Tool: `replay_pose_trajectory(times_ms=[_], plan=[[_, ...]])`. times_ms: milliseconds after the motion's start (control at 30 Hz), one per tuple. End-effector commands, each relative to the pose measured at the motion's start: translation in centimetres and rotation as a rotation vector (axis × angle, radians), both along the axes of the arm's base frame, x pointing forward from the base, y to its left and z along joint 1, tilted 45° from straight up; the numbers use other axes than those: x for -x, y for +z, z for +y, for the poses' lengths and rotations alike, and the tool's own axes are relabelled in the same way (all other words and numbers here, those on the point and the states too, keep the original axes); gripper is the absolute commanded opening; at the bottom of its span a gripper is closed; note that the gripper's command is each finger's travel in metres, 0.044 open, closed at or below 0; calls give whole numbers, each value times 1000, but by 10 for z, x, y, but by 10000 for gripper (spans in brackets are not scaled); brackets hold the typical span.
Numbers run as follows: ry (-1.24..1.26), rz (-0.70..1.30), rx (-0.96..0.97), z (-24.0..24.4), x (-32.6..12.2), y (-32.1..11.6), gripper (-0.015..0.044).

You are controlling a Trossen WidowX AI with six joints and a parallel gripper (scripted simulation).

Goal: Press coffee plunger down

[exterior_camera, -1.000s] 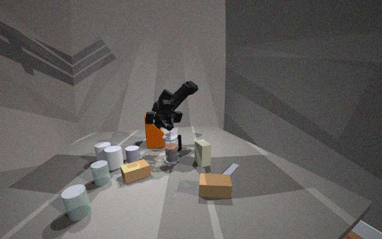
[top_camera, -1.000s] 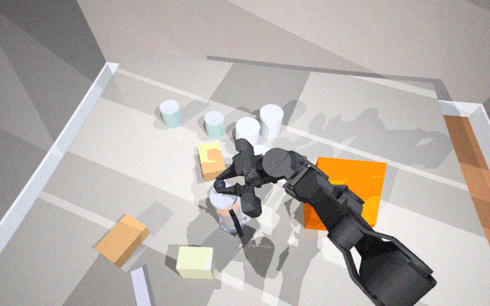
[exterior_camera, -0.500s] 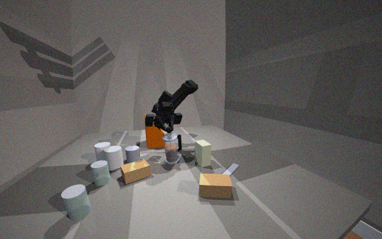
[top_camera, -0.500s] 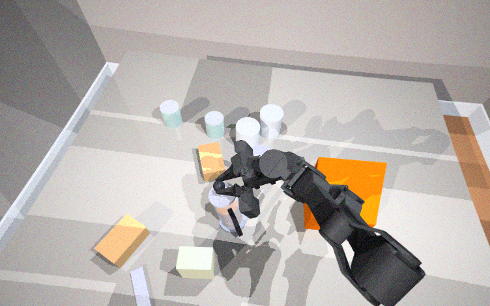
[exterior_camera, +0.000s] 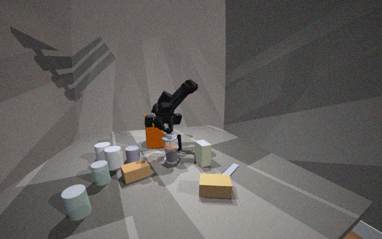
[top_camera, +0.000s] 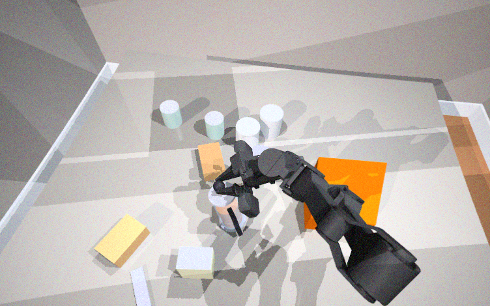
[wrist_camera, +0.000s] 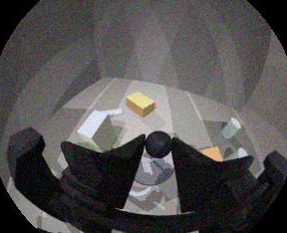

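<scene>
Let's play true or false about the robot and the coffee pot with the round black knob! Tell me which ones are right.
1. The gripper has its fingers shut on the black plunger knob. True.
2. The coffee press has fallen on its side. False: it stands upright.
3. The orange board lies under the robot's arm, away from the press. True.
4. The yellow box is stacked on the pale green box. False: they sit apart.
5. Only two cylinders stand near the press. False: the top view shows four, and the first one is pale green.
</scene>
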State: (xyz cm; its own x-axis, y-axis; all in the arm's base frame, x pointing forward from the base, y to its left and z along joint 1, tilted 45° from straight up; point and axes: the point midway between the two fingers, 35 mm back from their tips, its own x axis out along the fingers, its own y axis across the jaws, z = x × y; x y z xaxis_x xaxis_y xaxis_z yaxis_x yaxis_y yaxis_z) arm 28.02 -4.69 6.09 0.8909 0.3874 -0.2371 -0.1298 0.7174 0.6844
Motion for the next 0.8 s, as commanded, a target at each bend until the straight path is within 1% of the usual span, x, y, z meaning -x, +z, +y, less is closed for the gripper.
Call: replay_pose_trajectory(times_ms=[0,767], plan=[[12,12,-14,3,0,-3,125],[5,4,-6,0,-1,-2,125]])
